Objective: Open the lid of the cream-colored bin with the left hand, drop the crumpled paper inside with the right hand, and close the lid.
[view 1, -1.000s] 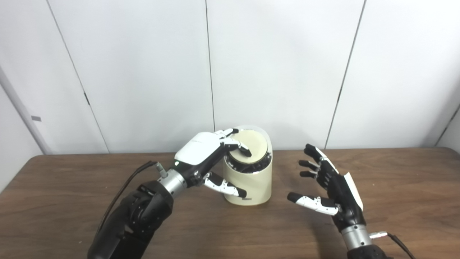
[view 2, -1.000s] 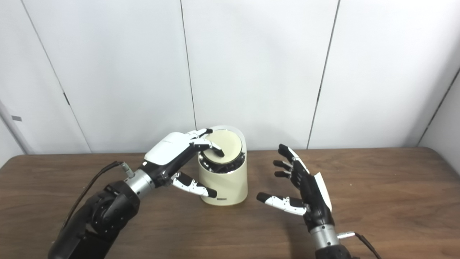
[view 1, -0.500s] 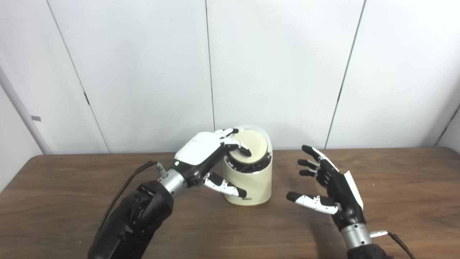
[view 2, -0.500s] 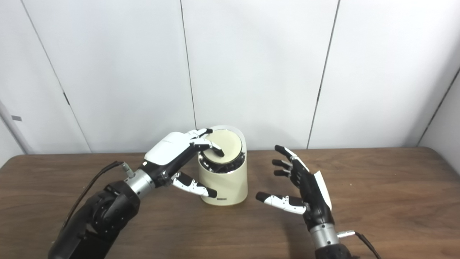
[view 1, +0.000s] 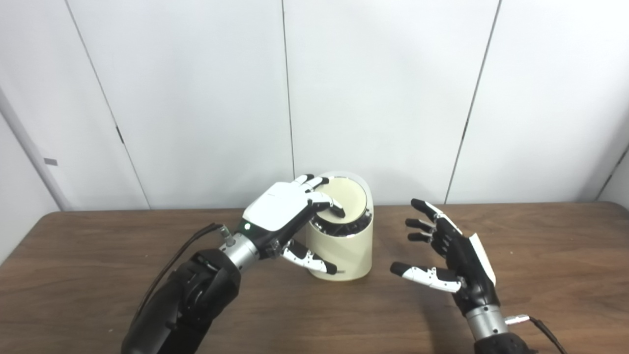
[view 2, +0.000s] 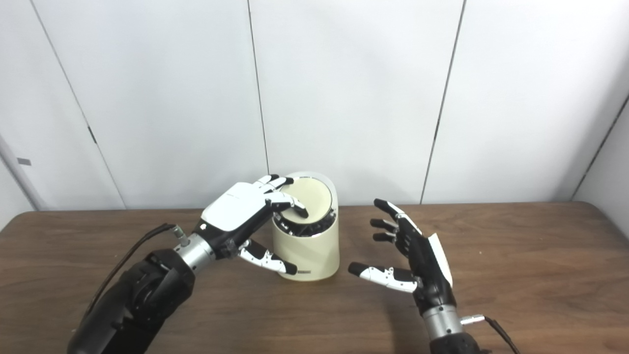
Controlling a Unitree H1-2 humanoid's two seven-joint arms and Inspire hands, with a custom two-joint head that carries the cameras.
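My left hand (view 1: pixel 282 211) rests on top of the cream-coloured cylindrical plastic bin (view 1: pixel 341 243), which stands on the brown wooden table (view 1: pixel 98 275) near its far edge, just in front of the white panelled wall (view 1: pixel 196 98). Compared with a second ago, this hand has rolled forward and settled lower: its fingertips (view 1: pixel 335 211) now press down on the round cream lid (view 1: pixel 346 199) at about nine o'clock on the disc, and its thumb (view 1: pixel 309 258) has drawn in closer along the bin's near-left wall. The lid is tilted, its far edge at twelve o'clock down at the rim and its near edge raised, so a dark gap (view 1: pixel 344 227) shows below it at six o'clock; I judge it is swinging under my push but is not yet fully open or shut. The left hand grips nothing: its fingers are spread and bent, pressing rather than clasping. My right hand (view 1: pixel 452 253) hovers at three o'clock from the bin, apart from it, palm turned toward it, fingers apart and empty; it has drifted only a little in the last second. I can see no crumpled paper anywhere, not in either hand and not on the table, so I cannot tell whether it already lies inside. If it does, this press is probably the closing of the lid.
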